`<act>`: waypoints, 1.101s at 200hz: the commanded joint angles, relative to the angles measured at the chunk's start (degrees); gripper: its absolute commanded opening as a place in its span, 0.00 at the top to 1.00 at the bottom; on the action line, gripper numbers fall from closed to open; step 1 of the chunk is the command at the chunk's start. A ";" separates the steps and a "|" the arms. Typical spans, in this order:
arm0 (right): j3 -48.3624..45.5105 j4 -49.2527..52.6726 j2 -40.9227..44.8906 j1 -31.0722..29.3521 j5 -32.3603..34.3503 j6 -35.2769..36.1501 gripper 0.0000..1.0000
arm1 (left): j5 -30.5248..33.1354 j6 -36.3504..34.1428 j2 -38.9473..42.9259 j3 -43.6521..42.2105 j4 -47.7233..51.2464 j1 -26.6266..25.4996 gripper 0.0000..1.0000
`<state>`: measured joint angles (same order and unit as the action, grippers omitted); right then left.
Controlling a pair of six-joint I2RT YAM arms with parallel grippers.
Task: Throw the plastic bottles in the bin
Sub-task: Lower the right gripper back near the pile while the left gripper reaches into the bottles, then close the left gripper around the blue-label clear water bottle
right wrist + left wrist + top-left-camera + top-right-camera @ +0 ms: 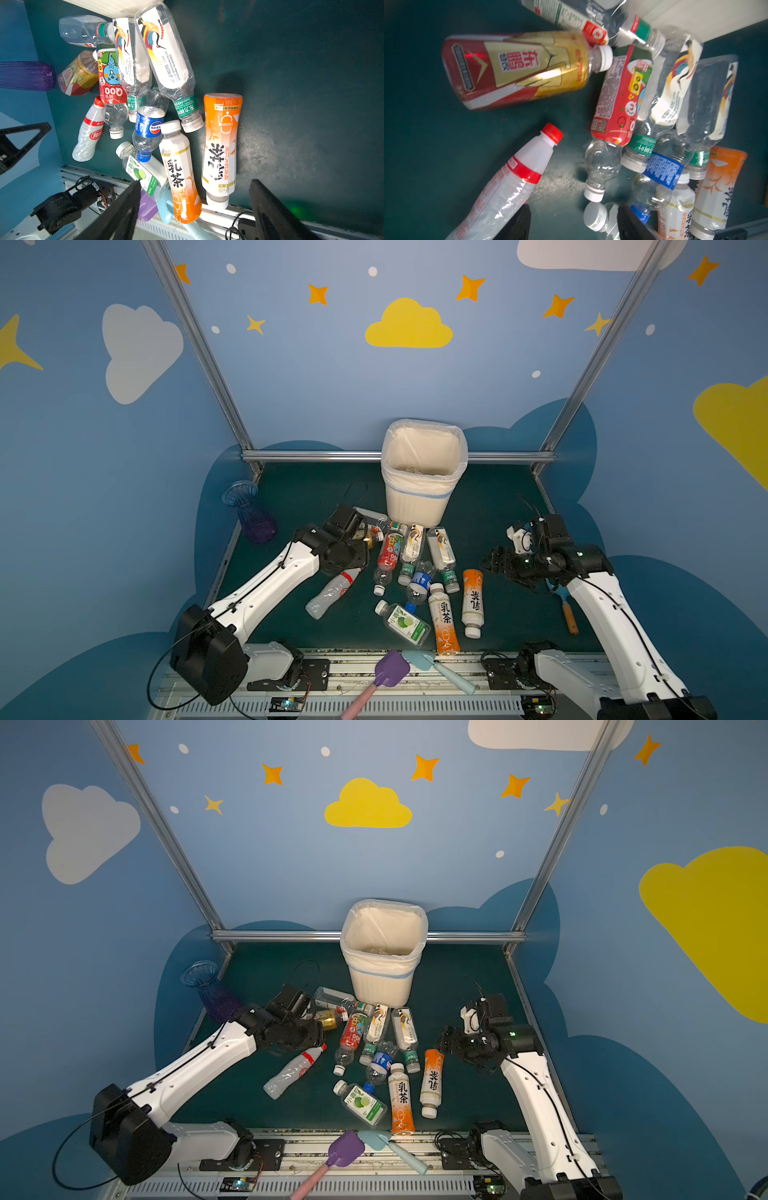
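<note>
Barely begun: a dozen-odd bottles (473, 597) litter the surface (498, 506) by the near-empty bin (415, 506). Left gripper (573, 205) and right gripper (195, 181): fingers apart, empty.

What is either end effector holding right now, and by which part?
Nothing. The left end effector and right end effector both stand open and empty.

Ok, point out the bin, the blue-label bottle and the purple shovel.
bin (417, 510): in a top view, on its ribbed front wall.
blue-label bottle (148, 124): in the right wrist view, on the blue label.
purple shovel (392, 669): in a top view, on the blade.
</note>
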<state>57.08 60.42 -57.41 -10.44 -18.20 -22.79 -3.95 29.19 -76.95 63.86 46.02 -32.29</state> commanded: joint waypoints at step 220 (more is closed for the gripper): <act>-5.84 1.97 1.59 -2.65 0.95 0.97 0.19 | -5.72 -2.72 -33.19 22.31 1.77 -21.04 0.45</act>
<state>52.01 60.69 -56.86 -13.02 -17.93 -22.11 -9.21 27.64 -109.16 84.49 46.13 -53.17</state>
